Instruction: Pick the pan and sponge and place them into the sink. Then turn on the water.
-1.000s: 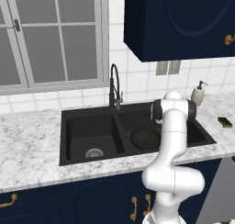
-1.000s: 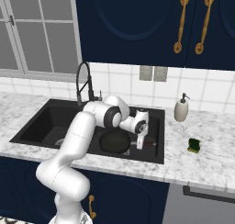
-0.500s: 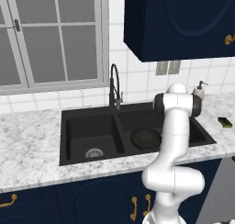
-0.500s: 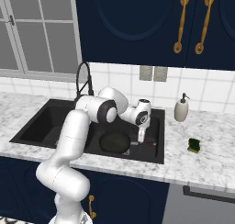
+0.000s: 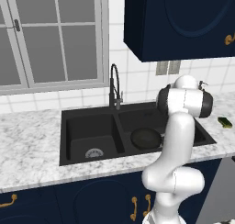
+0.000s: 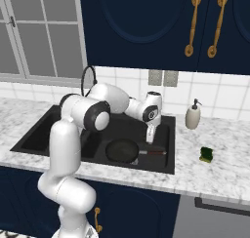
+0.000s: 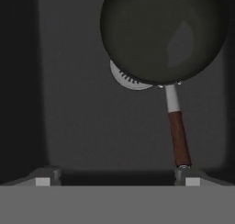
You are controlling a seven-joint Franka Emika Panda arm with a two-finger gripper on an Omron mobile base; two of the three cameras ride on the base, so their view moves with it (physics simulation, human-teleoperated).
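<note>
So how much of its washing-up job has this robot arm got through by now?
Done: the round black frying pan lies in the matte black double-basin sink, partly over a round metal drain. In hand: nothing; the gripper hangs above the pan's handle, jaws open. Left: the small yellow-green sponge sits on the marble counter, and the dark gooseneck faucet shows no water.

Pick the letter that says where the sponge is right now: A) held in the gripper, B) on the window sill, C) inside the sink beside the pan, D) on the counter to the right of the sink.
D: the sponge lies on the marble counter right of the sink, while the pan sits alone in the right basin.
</note>
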